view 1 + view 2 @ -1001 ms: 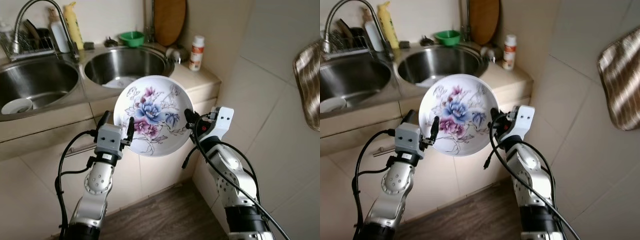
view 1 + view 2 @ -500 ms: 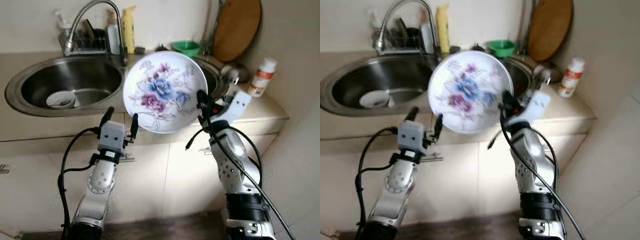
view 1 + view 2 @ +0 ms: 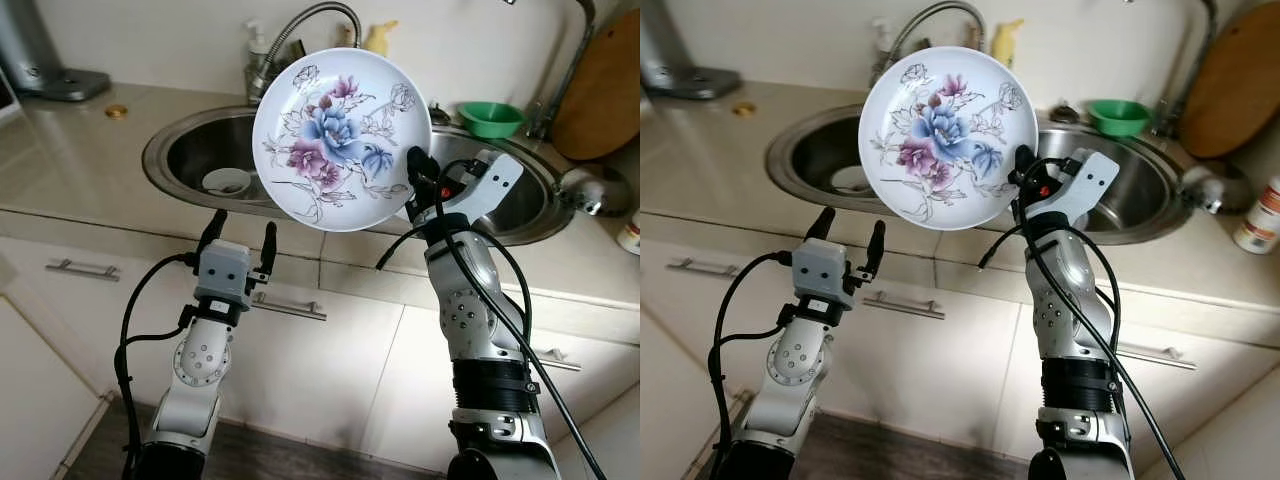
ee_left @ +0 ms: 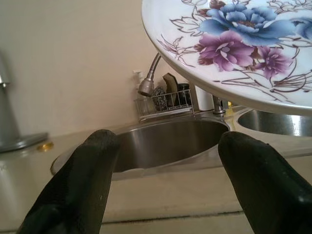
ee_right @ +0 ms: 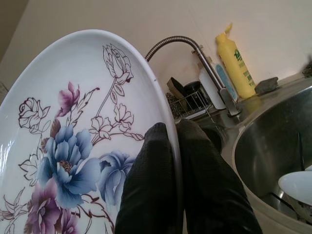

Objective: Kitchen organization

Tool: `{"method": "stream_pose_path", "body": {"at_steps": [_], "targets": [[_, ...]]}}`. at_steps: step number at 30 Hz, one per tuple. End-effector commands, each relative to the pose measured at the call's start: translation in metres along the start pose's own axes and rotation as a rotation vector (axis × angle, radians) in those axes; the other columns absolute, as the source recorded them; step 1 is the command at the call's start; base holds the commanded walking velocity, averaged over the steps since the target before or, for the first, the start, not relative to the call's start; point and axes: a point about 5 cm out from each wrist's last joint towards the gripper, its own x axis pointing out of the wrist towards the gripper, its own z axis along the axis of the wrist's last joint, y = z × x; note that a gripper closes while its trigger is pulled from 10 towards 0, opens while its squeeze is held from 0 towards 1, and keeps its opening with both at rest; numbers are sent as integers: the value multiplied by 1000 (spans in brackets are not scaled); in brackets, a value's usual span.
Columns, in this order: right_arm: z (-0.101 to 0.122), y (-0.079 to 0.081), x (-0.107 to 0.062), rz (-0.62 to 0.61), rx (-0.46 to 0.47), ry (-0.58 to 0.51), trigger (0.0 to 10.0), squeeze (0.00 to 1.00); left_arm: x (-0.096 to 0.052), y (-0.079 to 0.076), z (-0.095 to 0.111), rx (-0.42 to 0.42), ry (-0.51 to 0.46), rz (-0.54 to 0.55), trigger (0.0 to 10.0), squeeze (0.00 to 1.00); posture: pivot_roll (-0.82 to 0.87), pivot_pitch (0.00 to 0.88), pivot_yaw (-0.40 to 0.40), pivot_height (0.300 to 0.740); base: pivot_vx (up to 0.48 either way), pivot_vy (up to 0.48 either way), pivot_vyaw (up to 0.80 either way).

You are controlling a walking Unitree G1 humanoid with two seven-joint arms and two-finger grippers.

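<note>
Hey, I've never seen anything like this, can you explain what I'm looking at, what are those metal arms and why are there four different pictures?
This is a humanoid robot standing at a kitchen counter. Two pictures come from cameras in its head, looking down at its own silver arms. The other two come from cameras on its wrists, looking along each gripper's black fingers.

The right gripper is raised and pinches the rim of a flowered plate, one of its fingers on each face. The left gripper is open, holds nothing, and sits below the plate.

Behind them is a double sink with a white dish inside, a curved tap, a green bowl and a yellow bottle.
</note>
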Motion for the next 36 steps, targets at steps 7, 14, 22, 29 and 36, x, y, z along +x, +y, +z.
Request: {"method": "stream_pose_path", "body": {"at_steps": [7, 14, 22, 29, 36], "targets": [[6, -5, 6, -56, -48, -31, 0, 0, 2, -3, 4, -6, -24, -20, 10000, 0, 101, 0, -29, 740, 0, 0, 554], [-2, -10, 8, -89, -104, 36, 10000, 0, 1, -4, 3, -8, -20, -23, 10000, 0, 99, 0, -28, 740, 0, 0, 0], [-7, -12, 9, -98, -88, 70, 10000, 0, 2, -3, 3, -11, -20, -20, 10000, 0, 100, 0, -28, 740, 0, 0, -767], [-2, -13, 10, -103, -108, 45, 10000, 0, 2, -3, 4, -15, -27, -24, 10000, 0, 100, 0, -27, 740, 0, 0, -800], [3, -11, 11, -93, -160, 7, 10000, 0, 2, -2, 7, -18, -39, -22, 10000, 0, 101, 0, -28, 740, 144, 0, -343]]}}
